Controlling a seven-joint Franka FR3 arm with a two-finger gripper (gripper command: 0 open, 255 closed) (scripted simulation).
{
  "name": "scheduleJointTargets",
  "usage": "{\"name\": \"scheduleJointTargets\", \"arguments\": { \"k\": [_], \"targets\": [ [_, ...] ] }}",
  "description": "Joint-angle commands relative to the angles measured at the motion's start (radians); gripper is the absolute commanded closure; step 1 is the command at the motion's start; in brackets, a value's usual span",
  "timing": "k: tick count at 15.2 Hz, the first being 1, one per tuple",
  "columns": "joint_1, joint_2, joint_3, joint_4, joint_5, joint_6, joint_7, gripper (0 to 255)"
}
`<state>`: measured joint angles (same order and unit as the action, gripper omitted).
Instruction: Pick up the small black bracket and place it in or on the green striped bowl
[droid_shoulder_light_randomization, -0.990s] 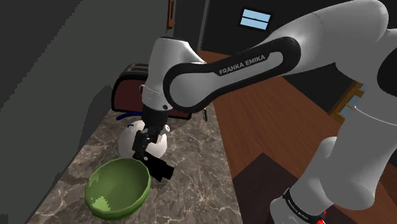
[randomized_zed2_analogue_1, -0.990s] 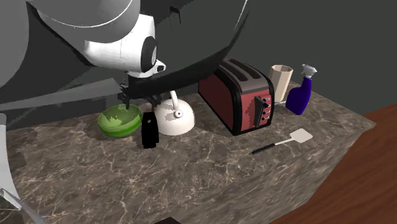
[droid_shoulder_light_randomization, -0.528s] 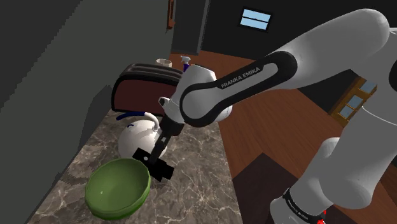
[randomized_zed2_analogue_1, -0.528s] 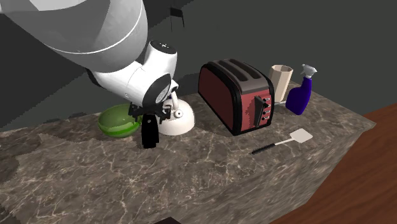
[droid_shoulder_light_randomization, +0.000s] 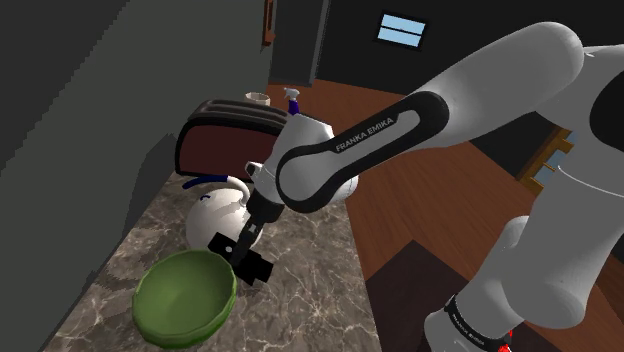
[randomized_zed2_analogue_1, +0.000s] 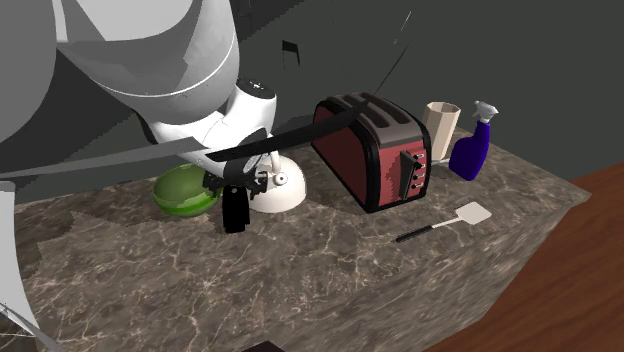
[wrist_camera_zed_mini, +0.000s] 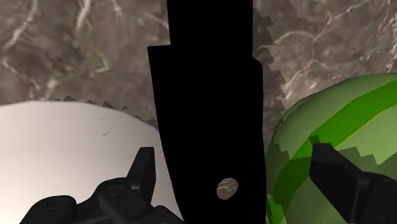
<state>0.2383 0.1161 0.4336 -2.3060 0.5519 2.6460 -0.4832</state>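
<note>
- During the last second the arm turned its wrist and came lower, so that the jaws arrived around the black bracket (wrist_camera_zed_mini: 207, 127). The bracket itself did not move.
- The jaws were spread: they stood on both sides of the bracket and did not press it, so nothing was pinched yet.
- The bracket lay flat on the table (randomized_zed2_analogue_1: 300, 275), between the green striped bowl (randomized_zed2_analogue_1: 180, 190) and a white kettle (randomized_zed2_analogue_1: 280, 190), close to both.
- In my judgement the approach was finished; closing on the bracket seemed to be next, then a short lift over to the bowl.
- The table was grey-brown marble. Toward the second exterior view's right stood a red toaster (randomized_zed2_analogue_1: 370, 150), a spatula (randomized_zed2_analogue_1: 445, 222), a beige cup (randomized_zed2_analogue_1: 441, 125) and a blue spray bottle (randomized_zed2_analogue_1: 470, 148).
- Beyond the table were a brown wooden floor (droid_shoulder_light_randomization: 420, 200), dark walls and a small bright window (droid_shoulder_light_randomization: 402, 29).
</note>
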Motion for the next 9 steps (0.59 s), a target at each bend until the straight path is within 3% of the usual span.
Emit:
{"name": "scheduleJointTargets", "arguments": {
  "k": [1, 4, 5, 9],
  "targets": [
    [0.001, 0.001, 0.001, -0.001, 0.0, 0.0, 0.0, 0],
    [0.001, 0.001, 0.001, -0.001, 0.0, 0.0, 0.0, 0],
    [0.001, 0.0, 0.001, -0.001, 0.001, 0.0, -0.001, 255],
    [0.001, 0.0, 0.001, -0.001, 0.0, 0.0, 0.001, 255]
  ]
}}
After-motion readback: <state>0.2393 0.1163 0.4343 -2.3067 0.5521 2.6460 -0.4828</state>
